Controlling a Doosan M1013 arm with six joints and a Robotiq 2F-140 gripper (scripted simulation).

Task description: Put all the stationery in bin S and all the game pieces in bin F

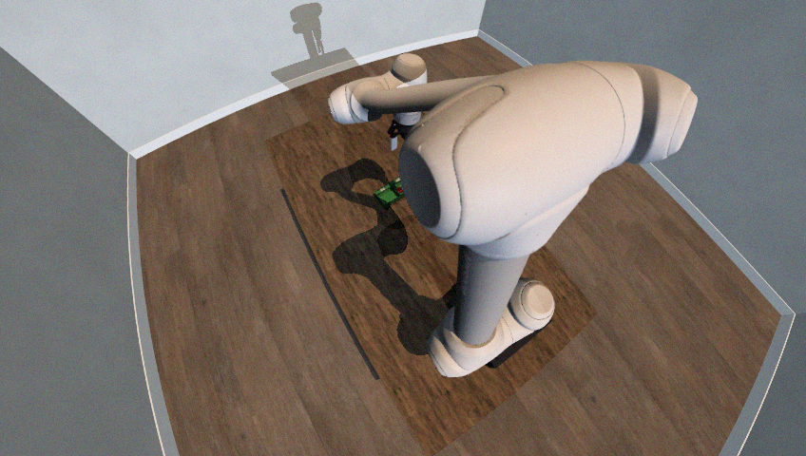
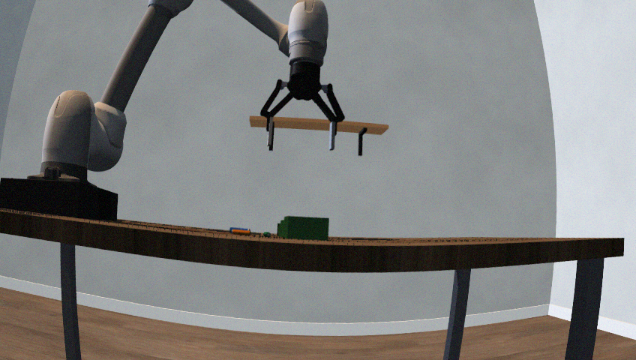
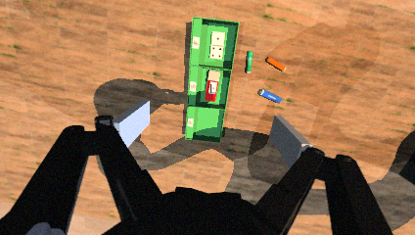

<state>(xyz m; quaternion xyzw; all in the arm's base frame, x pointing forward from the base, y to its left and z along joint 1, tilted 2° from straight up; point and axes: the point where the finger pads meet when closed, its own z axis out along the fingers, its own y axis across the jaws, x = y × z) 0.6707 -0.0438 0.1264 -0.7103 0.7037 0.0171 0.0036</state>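
Three green bins [image 3: 210, 78] stand joined in a row on the wooden table; they also show in the top view [image 1: 389, 194] and the exterior view [image 2: 303, 227]. The far bin holds a beige dotted game piece [image 3: 217, 44]. The middle bin holds a red and white item [image 3: 212, 86]. The near bin [image 3: 205, 124] looks empty. The white labels on the bins are too small to read. My gripper [image 3: 210, 118] is open and empty, high above the table over the near end of the row; it also shows in the exterior view [image 2: 301, 133].
Three small cylinders lie on the table beside the bins: a green one [image 3: 249, 62], an orange one [image 3: 276, 64] and a blue one [image 3: 269, 96]. A wooden wall shelf [image 2: 319, 124] hangs behind the gripper. The arm's base [image 2: 58, 196] stands at the table's left end in the exterior view.
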